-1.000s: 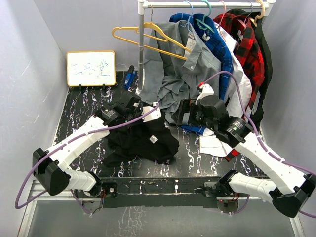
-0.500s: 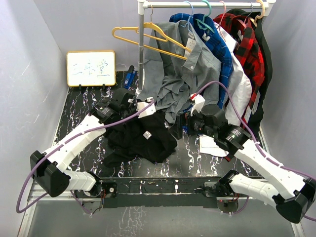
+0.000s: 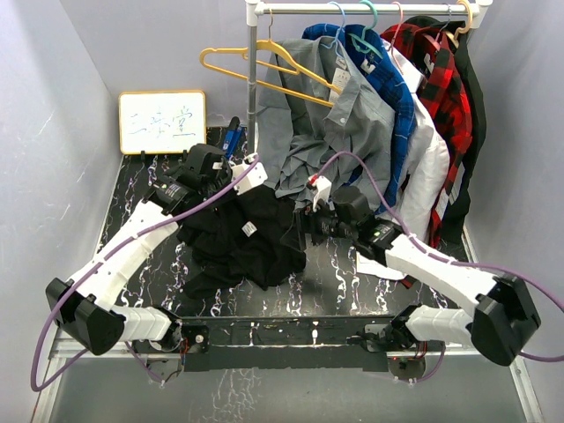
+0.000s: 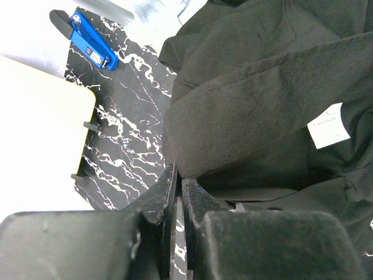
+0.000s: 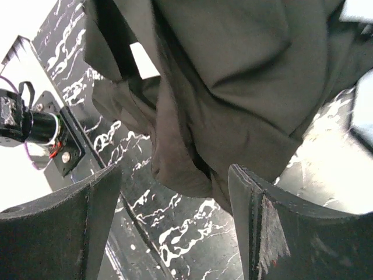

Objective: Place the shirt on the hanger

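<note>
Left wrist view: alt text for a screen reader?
The left pincer is closed on a fold of the black shirt, whose white label shows at the right. Beyond it, a blue stapler-like tool lies on the black marbled table.

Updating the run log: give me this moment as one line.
left tool: shut on shirt | right tool: open, facing shirt fold | hanger: on rack, apart from shirt

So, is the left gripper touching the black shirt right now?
Touching. The left wrist view shows the left gripper shut, its tips pinching a fold of the shirt with no gap between them.
</note>
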Controlling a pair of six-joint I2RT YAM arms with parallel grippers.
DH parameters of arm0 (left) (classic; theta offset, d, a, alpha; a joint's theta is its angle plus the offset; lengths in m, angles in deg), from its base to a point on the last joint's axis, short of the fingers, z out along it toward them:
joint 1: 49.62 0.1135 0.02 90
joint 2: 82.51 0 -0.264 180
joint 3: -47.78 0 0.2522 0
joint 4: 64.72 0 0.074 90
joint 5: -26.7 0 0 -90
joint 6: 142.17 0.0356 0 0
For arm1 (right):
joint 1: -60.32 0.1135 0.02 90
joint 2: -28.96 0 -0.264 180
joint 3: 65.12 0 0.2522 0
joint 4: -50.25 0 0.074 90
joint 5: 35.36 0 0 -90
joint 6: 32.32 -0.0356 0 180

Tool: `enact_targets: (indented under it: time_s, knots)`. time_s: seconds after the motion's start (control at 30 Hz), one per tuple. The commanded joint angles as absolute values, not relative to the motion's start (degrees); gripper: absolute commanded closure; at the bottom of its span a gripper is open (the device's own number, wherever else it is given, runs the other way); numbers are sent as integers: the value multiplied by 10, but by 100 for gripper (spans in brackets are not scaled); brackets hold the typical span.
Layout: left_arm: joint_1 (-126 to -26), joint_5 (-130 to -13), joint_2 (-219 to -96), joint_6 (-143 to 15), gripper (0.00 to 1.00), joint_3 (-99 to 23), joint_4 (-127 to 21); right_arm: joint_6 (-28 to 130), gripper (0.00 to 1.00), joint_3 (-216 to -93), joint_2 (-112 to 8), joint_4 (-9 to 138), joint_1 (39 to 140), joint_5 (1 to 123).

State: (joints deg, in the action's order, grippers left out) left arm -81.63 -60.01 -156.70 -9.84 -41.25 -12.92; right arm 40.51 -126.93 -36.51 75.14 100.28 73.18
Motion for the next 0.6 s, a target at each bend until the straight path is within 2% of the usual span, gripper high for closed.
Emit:
enact_targets:
  time_s: [0.0, 0.13, 0.2, 0.3, 0.4, 0.47, 0.5, 0.57]
  knots:
    - [-812, -622, -1539, -111, 100, -424, -115, 303, 29, -1224, -382, 549, 992, 802]
    - [-809, -628, -1539, -115, 100, -424, -116, 265, 28, -1216, -416, 471, 989, 824]
    - [-808, -631, -1541, -116, 100, -423, -117, 249, 32, -1217, -434, 439, 988, 845]
    - [-808, -634, -1543, -116, 100, -420, -119, 220, 52, -1217, -462, 385, 985, 873]
    - [-808, -636, -1544, -118, 100, -418, -120, 197, 80, -1217, -490, 345, 983, 891]
    - [-808, -638, -1543, -117, 100, -419, -119, 188, 96, -1214, -509, 324, 981, 899]
    - [-807, -638, -1544, -117, 100, -419, -117, 182, 100, -1212, -521, 312, 978, 904]
    - [-807, -640, -1542, -117, 100, -420, -114, 161, 100, -1194, -536, 273, 964, 922]
